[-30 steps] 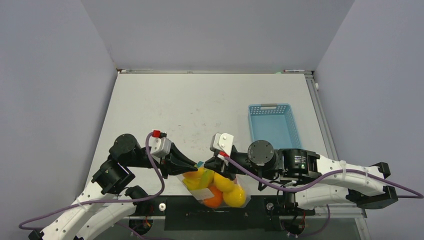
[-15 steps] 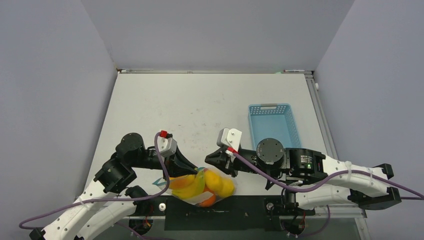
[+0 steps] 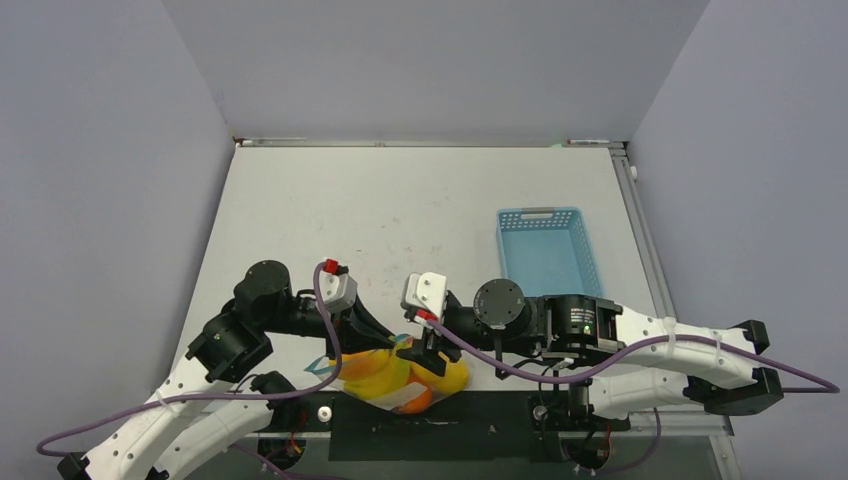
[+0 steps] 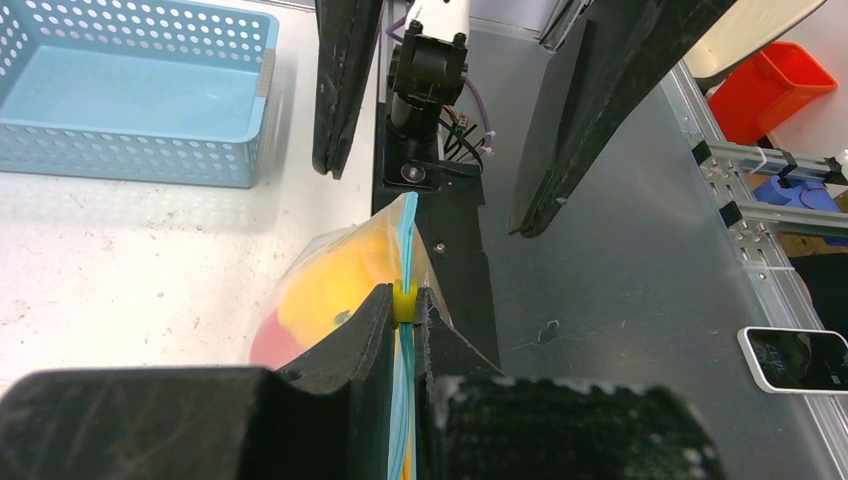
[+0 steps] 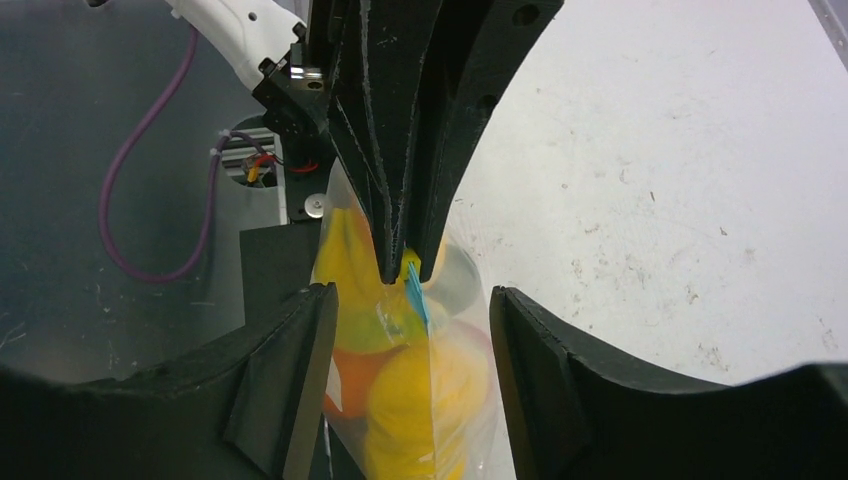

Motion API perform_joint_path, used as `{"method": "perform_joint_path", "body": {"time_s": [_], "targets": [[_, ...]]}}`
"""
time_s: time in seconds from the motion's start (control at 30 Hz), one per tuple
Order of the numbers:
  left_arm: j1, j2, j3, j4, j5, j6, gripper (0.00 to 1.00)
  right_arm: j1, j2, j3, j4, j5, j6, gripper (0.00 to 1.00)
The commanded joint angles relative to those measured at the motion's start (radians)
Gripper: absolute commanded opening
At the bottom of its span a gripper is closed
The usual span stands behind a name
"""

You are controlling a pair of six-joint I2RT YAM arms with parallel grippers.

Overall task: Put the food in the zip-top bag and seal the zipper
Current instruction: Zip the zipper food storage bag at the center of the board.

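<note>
All the food seems to be inside the zip-top bag, which hangs above the near edge of the surface. The left jaws pinch the zipper. The right jaws stand wide, straddling the bag. I cannot tell whether the whole strip is sealed.

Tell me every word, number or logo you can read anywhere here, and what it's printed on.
No text is readable in any view.
Black joint housing on the right arm: faint pale markings beside a green light, too small to read.
Zip-top bag: no print visible.
Blue basket: no label visible.
</note>
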Motion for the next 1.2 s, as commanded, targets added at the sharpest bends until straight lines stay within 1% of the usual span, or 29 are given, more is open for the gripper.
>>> {"method": "perform_joint_path", "body": {"time_s": [0.0,0.1,0.23,0.43,0.57,0.77,0.87,1.0,1.17], "targets": [[0.0,-0.003,0.046,0.02,0.031,0.017,0.0,0.004,0.009,0.023,0.027,-0.038,-0.033,0.57],[0.0,-0.002,0.046,0.023,0.034,0.017,0.0,0.002,0.02,0.021,0.033,-0.047,-0.041,0.56],[-0.001,-0.005,0.042,0.023,0.037,0.019,0.0,-0.005,0.032,0.019,0.037,-0.066,-0.044,0.47],[0.0,-0.011,0.04,0.026,0.041,0.022,0.0,-0.033,0.05,0.012,0.051,-0.105,-0.045,0.45],[-0.001,-0.014,0.038,0.026,0.041,0.021,0.0,-0.05,0.06,0.008,0.059,-0.129,-0.043,0.39],[-0.001,-0.018,0.035,0.026,0.039,0.024,0.0,-0.067,0.067,0.011,0.061,-0.151,-0.045,0.19],[-0.001,-0.018,0.034,0.028,0.037,0.025,0.0,-0.072,0.071,0.011,0.059,-0.158,-0.046,0.06],[-0.001,-0.02,0.032,0.028,0.034,0.024,0.0,-0.073,0.064,0.006,0.067,-0.159,-0.045,0.05],[-0.001,-0.025,0.028,0.021,0.017,0.024,0.0,-0.074,0.013,-0.013,0.107,-0.092,-0.035,0.05]]}}
